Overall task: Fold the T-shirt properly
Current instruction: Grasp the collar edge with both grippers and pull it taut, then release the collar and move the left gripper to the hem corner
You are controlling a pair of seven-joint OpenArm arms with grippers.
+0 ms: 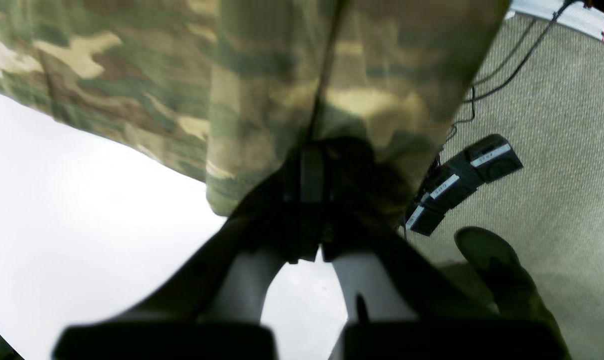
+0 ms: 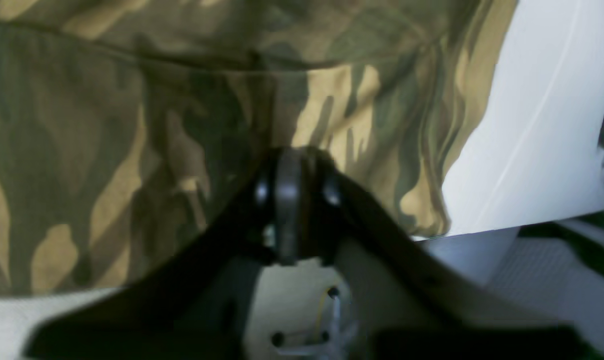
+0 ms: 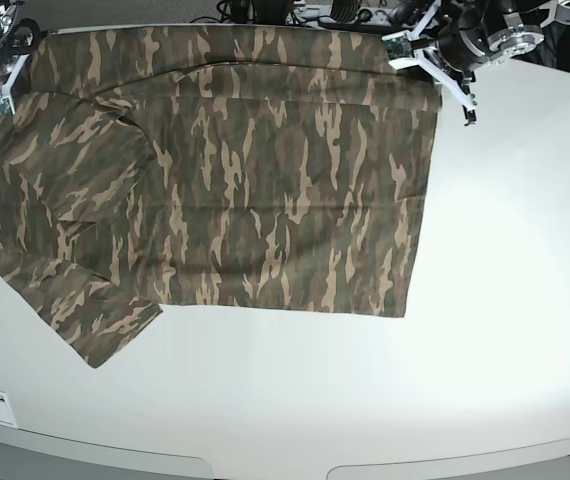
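In the left wrist view the left gripper (image 1: 309,175) has its jaws pressed together on a fold of the T-shirt (image 1: 261,85), the cloth rising from the pinch toward the top of the frame. In the right wrist view the right gripper (image 2: 289,200) is starting to open at the T-shirt (image 2: 131,125), with camouflage cloth filling the upper left. In the base view the left gripper (image 3: 443,80) sits at the upper right corner of the T-shirt (image 3: 255,190) and the right gripper (image 3: 0,85) at its upper left. The shirt lies spread across the white table (image 3: 445,380), one sleeve reaching toward the lower left. Beyond the table edge, right of the left wrist view, black pedals (image 1: 462,180) lie on carpet (image 1: 557,150).
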